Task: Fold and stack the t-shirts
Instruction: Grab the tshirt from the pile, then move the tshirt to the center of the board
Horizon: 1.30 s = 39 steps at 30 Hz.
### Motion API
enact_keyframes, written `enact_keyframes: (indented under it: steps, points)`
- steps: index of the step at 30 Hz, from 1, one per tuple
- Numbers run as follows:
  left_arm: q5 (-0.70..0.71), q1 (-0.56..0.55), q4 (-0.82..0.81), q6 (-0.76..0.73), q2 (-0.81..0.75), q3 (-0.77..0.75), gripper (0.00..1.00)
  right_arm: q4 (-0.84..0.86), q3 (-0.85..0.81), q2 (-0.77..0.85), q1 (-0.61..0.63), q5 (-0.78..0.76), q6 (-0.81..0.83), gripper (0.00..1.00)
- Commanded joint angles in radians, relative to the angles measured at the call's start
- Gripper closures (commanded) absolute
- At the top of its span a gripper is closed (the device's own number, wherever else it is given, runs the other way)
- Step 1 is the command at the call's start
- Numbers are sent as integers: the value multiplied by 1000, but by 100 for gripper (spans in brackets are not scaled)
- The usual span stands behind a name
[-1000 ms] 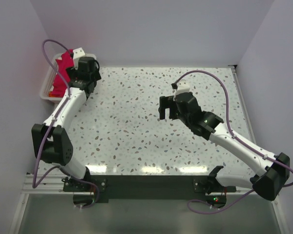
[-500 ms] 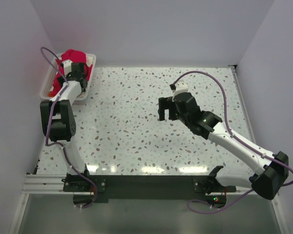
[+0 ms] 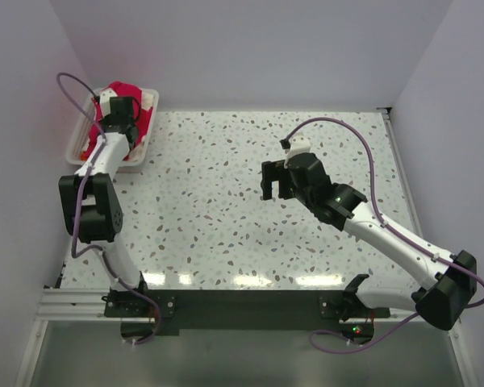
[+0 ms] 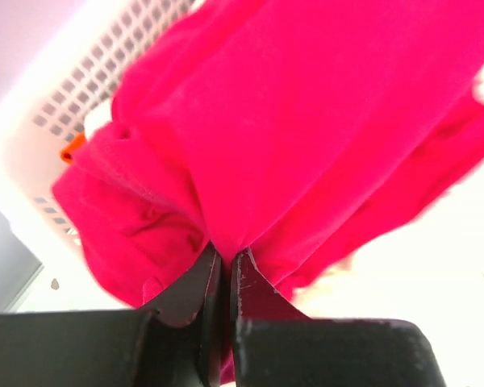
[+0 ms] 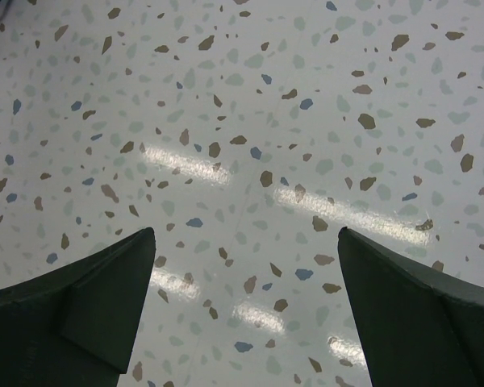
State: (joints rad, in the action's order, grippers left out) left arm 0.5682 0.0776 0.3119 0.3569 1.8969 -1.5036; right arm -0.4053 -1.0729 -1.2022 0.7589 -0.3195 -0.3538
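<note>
Our left gripper (image 4: 226,260) pinches a bunched fold of the limp, light crimson t-shirt (image 4: 306,121) in the tray (image 3: 74,147) at ten o'clock, the right gripper (image 5: 246,234) is spread, and we'd judge a shoulder seam the better hold.

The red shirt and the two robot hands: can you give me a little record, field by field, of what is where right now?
Red t-shirt: bunched up in the white tray, at the far left corner of the table
Left hand: shut, pinching a fold of the red t-shirt
Right hand: open, holding nothing, above bare tabletop
Other cloth: a bit of orange fabric by the tray wall
Folded shirts: none seen
</note>
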Motion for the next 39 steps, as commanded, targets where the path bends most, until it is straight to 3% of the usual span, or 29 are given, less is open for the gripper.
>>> enact_keyframes:
  steps: [1,6,10,20,29,33,39]
  points:
    - [-56,5,-11,22,-151,-55,100,0,-2,23,-1,0,10,1]
    - [-187,-31,33,11,-289,-81,100,0,-5,24,0,-4,13,1]
    - [-206,-186,78,1,-398,-72,100,0,-10,24,-1,-12,18,1]
    - [-364,-472,59,80,-619,186,100,26,-10,30,-1,-16,16,1]
    - [-551,-645,-98,86,-541,474,100,59,-9,-17,-1,6,22,1]
    - [-603,-760,-109,90,-464,451,100,63,-16,-42,-1,10,19,1]
    - [-677,-782,-126,77,-435,375,100,66,-7,-39,0,-18,9,1]
